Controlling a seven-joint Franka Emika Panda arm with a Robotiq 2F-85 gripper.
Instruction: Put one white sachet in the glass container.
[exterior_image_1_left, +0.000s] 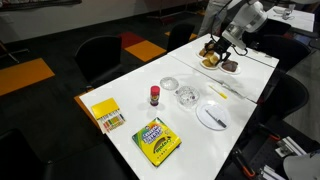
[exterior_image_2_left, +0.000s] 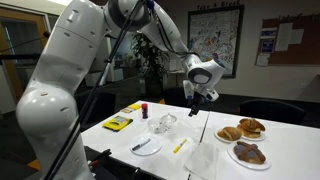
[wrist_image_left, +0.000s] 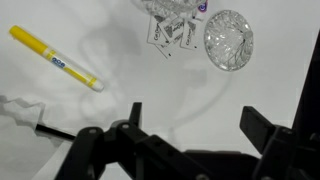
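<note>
Several white sachets (wrist_image_left: 168, 30) with dark print lie in a heap against a clear faceted glass piece (wrist_image_left: 172, 8) at the top of the wrist view. A round glass lid lies just right of them. In both exterior views they sit mid-table: the sachets (exterior_image_1_left: 187, 96) (exterior_image_2_left: 163, 124) and the round glass (exterior_image_1_left: 170, 84) lid. My gripper (wrist_image_left: 200, 125) is open and empty. It hangs well above the white table, short of the sachets. It also shows in both exterior views (exterior_image_2_left: 204, 94) (exterior_image_1_left: 224, 47).
A yellow marker (wrist_image_left: 55, 58) (exterior_image_2_left: 180, 146) lies on the table (wrist_image_left: 120, 70). There is a white plate with a utensil (exterior_image_1_left: 212, 117) (exterior_image_2_left: 147, 146). Plates of pastries (exterior_image_2_left: 245, 130) (exterior_image_1_left: 215, 58) are near the arm. A red-capped bottle (exterior_image_1_left: 155, 95), a crayon box (exterior_image_1_left: 157, 140) and a yellow box (exterior_image_1_left: 107, 114) stand farther off.
</note>
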